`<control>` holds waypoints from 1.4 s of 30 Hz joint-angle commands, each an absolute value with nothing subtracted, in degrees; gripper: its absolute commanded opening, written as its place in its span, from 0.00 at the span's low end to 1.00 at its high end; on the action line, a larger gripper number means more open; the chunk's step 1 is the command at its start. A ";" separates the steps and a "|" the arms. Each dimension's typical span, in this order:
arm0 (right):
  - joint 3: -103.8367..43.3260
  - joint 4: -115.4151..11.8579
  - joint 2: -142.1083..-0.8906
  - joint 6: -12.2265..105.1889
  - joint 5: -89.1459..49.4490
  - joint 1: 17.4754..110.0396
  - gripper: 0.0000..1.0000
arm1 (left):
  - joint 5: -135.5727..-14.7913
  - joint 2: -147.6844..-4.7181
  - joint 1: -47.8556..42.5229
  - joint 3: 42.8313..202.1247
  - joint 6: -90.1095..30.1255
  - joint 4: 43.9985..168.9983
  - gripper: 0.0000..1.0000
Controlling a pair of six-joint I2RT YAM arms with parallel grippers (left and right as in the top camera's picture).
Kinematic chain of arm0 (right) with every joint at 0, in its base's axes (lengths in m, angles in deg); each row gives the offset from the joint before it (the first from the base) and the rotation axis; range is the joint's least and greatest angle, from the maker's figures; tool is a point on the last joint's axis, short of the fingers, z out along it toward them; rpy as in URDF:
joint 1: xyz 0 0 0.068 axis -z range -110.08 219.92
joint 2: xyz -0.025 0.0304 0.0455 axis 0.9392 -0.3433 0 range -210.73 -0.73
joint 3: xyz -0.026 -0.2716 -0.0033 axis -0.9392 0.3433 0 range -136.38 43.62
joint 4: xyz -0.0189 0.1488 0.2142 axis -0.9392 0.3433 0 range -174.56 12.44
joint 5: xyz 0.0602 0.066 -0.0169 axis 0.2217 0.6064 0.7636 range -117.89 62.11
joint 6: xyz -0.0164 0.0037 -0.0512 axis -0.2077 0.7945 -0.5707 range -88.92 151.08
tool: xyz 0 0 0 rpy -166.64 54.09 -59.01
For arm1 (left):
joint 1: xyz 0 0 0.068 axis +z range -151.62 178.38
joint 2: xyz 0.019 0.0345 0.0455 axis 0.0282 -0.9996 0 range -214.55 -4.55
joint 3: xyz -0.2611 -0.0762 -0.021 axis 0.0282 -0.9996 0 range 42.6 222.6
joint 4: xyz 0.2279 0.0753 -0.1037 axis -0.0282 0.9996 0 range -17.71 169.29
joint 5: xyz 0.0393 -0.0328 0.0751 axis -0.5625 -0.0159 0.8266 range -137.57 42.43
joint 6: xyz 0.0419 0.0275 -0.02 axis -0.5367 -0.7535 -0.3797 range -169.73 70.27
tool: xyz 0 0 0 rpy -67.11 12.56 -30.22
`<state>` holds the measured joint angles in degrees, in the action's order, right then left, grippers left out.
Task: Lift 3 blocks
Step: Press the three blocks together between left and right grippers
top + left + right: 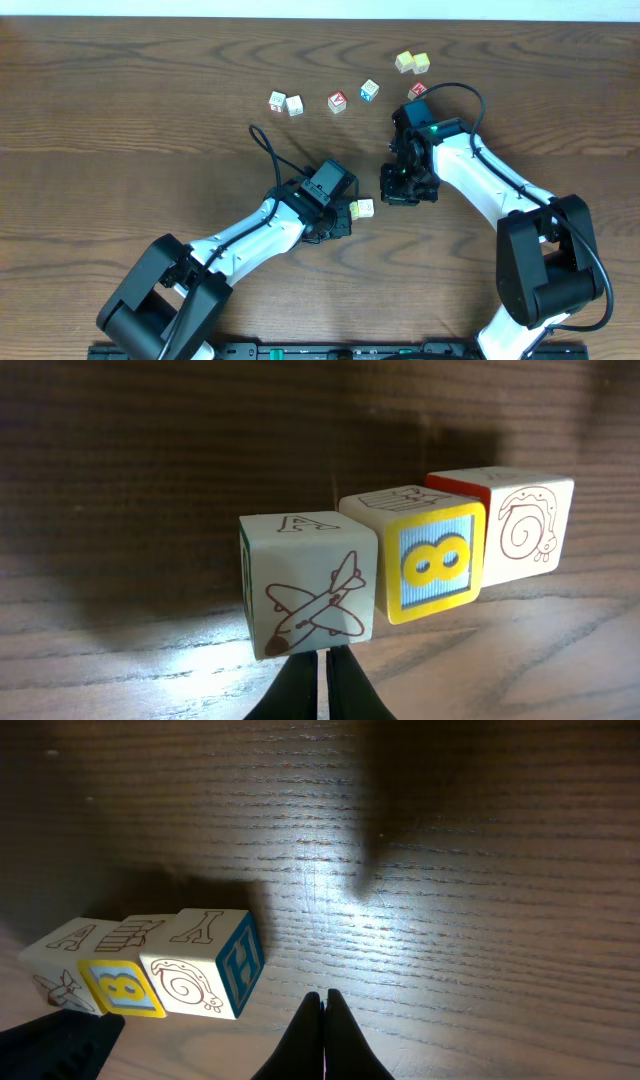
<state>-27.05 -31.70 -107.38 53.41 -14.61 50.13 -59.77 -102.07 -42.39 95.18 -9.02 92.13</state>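
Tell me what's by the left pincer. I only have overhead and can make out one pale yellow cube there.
Observer: The left wrist view shows three side by side in a row: the airplane block, the 8 block with its yellow frame, and the snail block.
Operator: Is the left holding any?
Observer: No. The left pincer is shut, with its tips at the airplane block's base and nothing between them.
Operator: And the right?
Observer: The right pincer is also shut. It is over bare table, beside the snail end of the row, and holds nothing.
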 commanded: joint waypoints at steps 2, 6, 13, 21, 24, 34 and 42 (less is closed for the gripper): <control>-26.77 -31.66 -106.37 53.74 -14.33 49.95 0.01 | -58.44 -102.40 -42.46 94.52 -8.74 91.38 0.07; -26.77 -31.64 -106.37 53.74 -14.33 49.95 0.01 | -58.72 -102.40 -42.48 94.52 -8.71 90.73 0.07; -26.77 -31.66 -106.37 53.74 -14.33 49.95 0.02 | -62.09 -100.95 -42.46 94.87 -8.71 91.10 0.08; -26.75 -31.64 -106.37 53.74 -14.33 49.95 0.02 | -61.35 -92.06 -41.78 95.03 -8.71 96.67 0.07; -26.75 -31.64 -106.37 53.78 -14.31 49.93 0.02 | -57.65 -90.11 -40.29 95.00 -8.71 99.93 0.07; -23.29 -34.85 -106.39 56.54 -14.22 48.77 0.02 | -55.51 -94.05 -34.33 93.91 -8.74 100.83 0.07; -21.17 -39.24 -106.37 57.23 -11.53 47.68 0.01 | -59.86 -98.81 -34.15 93.91 -8.71 96.28 0.07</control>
<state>-21.50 -38.81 -107.38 56.29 -13.08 49.04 -57.89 -96.87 -34.35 94.74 -9.02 97.07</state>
